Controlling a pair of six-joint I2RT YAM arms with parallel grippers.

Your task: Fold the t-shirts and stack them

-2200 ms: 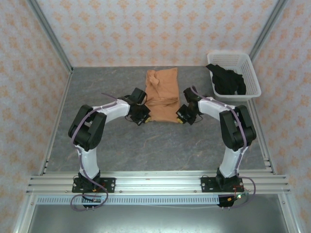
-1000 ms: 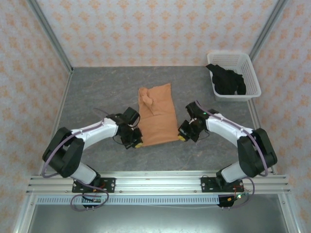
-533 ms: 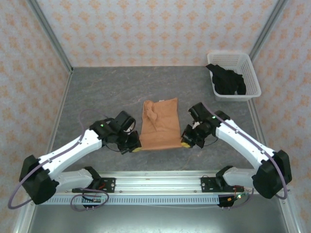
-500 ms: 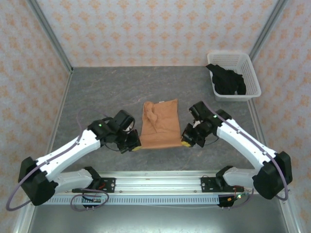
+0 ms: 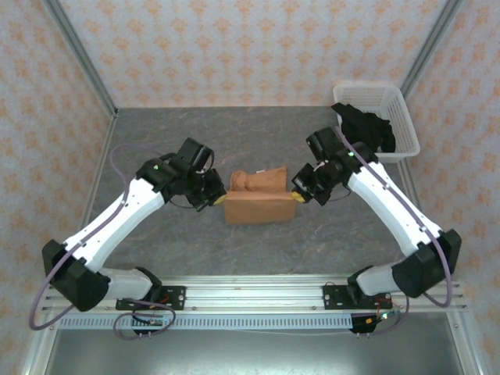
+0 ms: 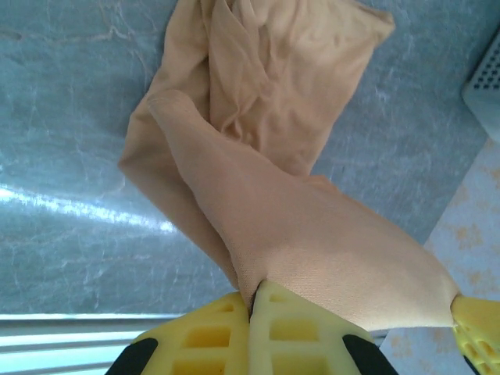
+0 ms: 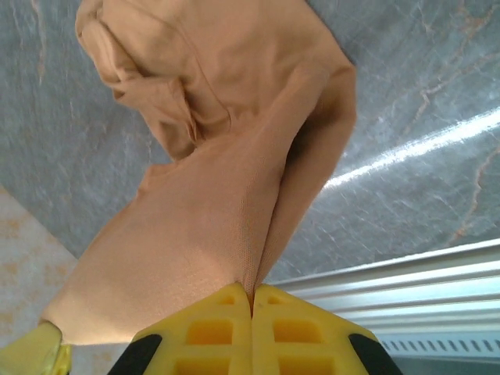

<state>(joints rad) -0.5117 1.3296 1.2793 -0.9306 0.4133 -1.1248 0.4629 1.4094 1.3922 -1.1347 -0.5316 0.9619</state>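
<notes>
**Fold in progress, orange shirt.** The left pincer (image 5: 219, 195) and right pincer (image 5: 300, 192) are each clamped shut on a near corner of the orange t-shirt (image 5: 258, 205). They have lifted its near hem off the worktop (image 5: 156, 141) and carried it away from the arm bases. Half a second earlier that hem was already held up, closer to the bases. The cloth now stretches between the two pincers as a raised flap, with its far part bunched on the worktop beneath. Judged effect: the shirt is about half folded (flap not yet laid down). The black t-shirt (image 5: 366, 129) lies in the white lattice basket (image 5: 408, 125), not yet folded
</notes>
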